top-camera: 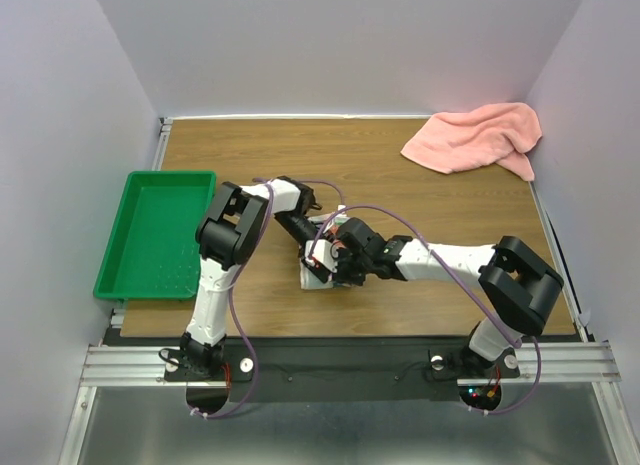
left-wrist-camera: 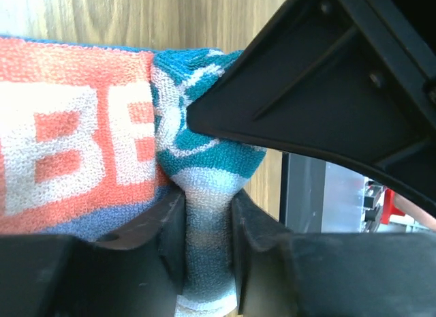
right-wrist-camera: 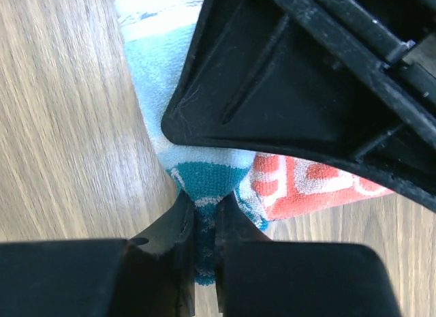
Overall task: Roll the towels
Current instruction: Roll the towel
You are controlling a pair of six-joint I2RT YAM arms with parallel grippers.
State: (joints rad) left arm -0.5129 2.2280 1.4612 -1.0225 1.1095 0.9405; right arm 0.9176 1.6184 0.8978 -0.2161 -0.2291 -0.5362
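Printed towel (top-camera: 312,276) lies just right of the tray (top-camera: 160,176). Left jaws pinch a bunched fold; right jaws pinch its edge. Rolling judged barely begun; next, turn the gripped edge over evenly. Pink towel (top-camera: 475,137): far right of the tray, unrolled.

A robot lab cell: plain pale walls (top-camera: 340,45) box in a wood table (top-camera: 420,305), a left arm (top-camera: 210,305) and a right arm (top-camera: 455,260) stand mounted by an aluminium rail (top-camera: 330,363) at its near edge
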